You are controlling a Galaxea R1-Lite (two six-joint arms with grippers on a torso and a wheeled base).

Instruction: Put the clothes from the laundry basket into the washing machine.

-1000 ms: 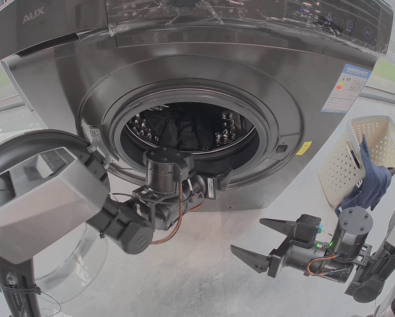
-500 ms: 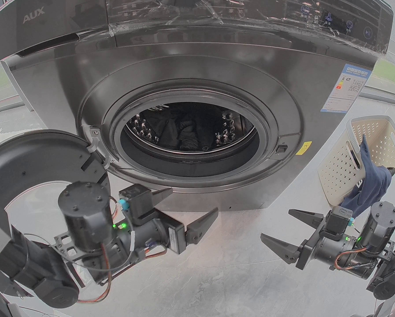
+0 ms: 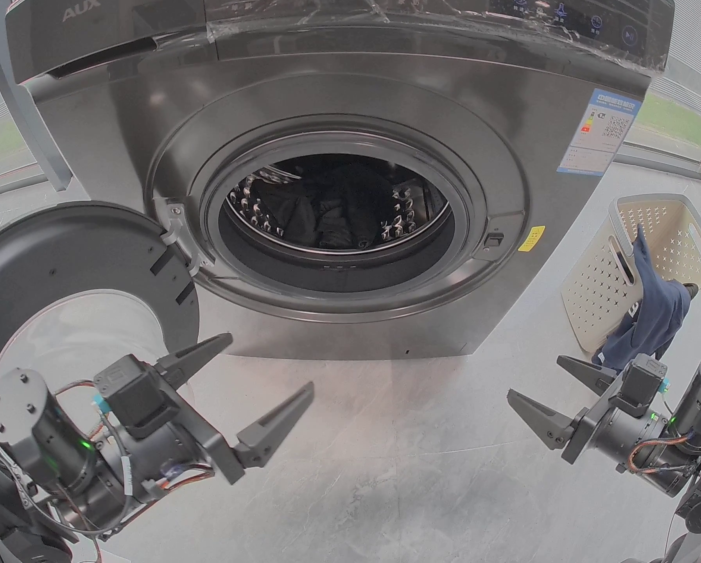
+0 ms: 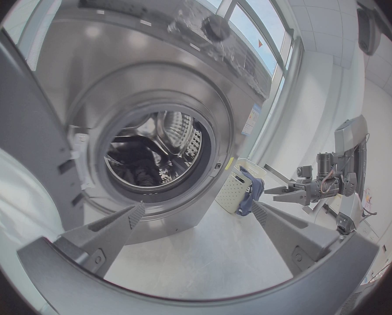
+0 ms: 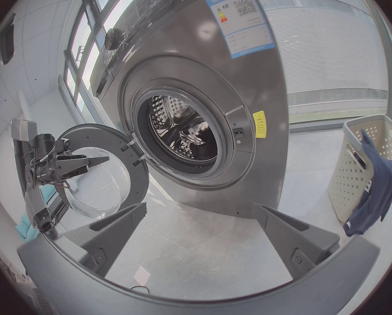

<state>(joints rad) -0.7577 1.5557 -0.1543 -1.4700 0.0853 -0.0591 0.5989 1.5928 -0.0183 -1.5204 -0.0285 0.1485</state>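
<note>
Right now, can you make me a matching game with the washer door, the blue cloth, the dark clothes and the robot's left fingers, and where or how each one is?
Things:
1. washer door
2. blue garment
3. dark clothes
4. left gripper

Places or states:
A. hanging over the rim of the laundry basket
B. fingers spread apart, holding nothing
C. swung wide open
D. lying inside the drum

Pairs: 1-C, 2-A, 3-D, 4-B

The floor [image 3: 413, 463] bears the washing machine [image 3: 350, 95] and, beside it, the laundry basket [image 3: 593, 291].
</note>
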